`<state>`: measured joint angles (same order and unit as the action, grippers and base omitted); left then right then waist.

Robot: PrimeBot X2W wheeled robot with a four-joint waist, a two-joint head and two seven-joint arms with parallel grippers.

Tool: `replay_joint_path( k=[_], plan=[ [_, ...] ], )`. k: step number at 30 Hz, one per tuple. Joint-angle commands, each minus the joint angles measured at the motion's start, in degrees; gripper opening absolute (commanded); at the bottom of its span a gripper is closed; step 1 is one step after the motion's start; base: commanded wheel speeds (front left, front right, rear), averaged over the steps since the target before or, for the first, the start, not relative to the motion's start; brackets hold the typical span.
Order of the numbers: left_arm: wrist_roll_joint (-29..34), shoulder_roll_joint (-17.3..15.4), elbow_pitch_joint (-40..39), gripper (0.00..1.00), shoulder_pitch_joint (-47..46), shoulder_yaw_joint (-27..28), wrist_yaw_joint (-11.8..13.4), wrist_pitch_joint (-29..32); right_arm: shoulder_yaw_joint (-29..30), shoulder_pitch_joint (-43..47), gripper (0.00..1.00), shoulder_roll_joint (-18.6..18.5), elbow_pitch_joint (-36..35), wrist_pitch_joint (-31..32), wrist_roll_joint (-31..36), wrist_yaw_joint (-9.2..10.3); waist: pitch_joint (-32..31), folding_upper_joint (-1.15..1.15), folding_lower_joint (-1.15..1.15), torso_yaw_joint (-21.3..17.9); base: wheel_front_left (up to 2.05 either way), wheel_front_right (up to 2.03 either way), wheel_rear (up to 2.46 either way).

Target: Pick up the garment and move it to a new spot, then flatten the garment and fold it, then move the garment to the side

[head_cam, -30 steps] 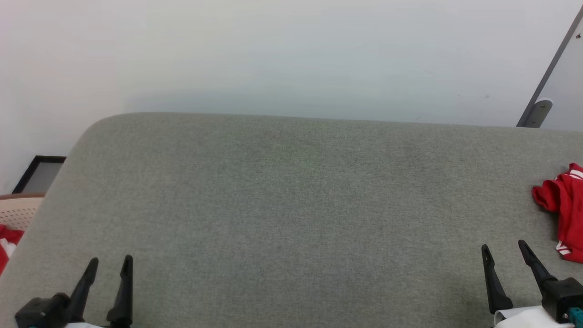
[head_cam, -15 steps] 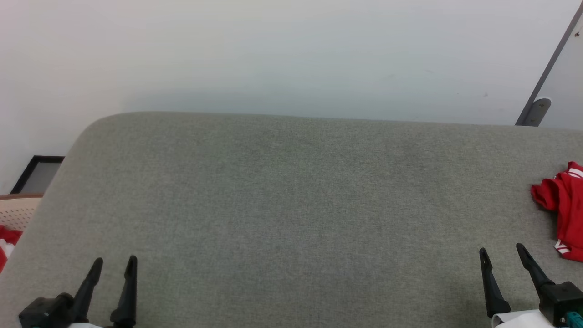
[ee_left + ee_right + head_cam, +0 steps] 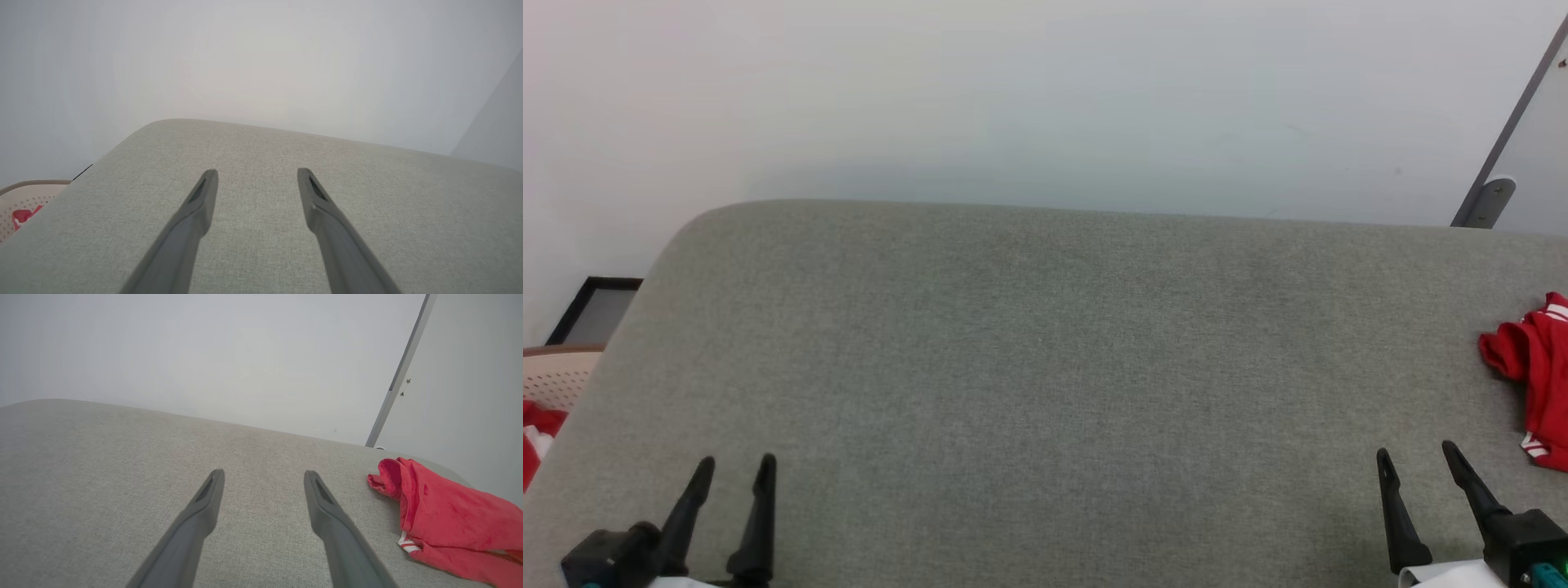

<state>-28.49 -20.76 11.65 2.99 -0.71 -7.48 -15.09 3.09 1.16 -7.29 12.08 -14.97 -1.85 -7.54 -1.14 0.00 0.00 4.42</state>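
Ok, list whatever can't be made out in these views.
Red cloth on the right: head view, cut off by the right edge; right wrist view, by the right and bottom edges. It is crumpled, so no lettering shows.
Red-and-white cloth in the pale basket: head and left wrist views, both mostly hidden by the grey cushion and, in the head view, cut by the left edge.
Which cloth is the shirt: cannot tell.

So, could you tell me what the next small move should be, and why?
Probably close both grippers where they are: the red cloth is already set aside at the right. The left gripper and right gripper have open, empty jaws.
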Motion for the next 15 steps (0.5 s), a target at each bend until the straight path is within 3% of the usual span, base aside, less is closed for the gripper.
replay_joint_path(
  k=[1,2,5,15],
  plan=[
    [0.04,0.07,-0.70,1.00,0.69,-0.11,0.08,-0.04,-0.13,0.64,1.00,-0.08,0.04,-0.24,0.08,0.12,-0.01,0.00,0.00,0.06,0.00,0.00,0.00],
    [-0.02,0.19,-0.34,0.00,0.04,-0.19,-0.01,0.01,0.01,0.20,0.00,0.02,0.25,0.01,-0.04,0.00,-0.01,0.00,0.00,0.05,0.00,0.00,0.00],
    [-0.97,1.36,0.57,0.00,0.15,-0.47,-0.01,0.35,0.38,0.22,0.00,0.43,1.63,0.62,-1.14,0.00,0.00,0.00,0.00,0.01,0.00,0.00,0.00],
    [-9.63,3.57,0.78,0.00,-1.22,0.63,-0.01,3.26,0.98,-0.95,0.00,0.96,1.70,3.74,-13.50,0.01,0.11,0.00,0.00,-0.35,0.00,0.00,0.00]
  ],
)
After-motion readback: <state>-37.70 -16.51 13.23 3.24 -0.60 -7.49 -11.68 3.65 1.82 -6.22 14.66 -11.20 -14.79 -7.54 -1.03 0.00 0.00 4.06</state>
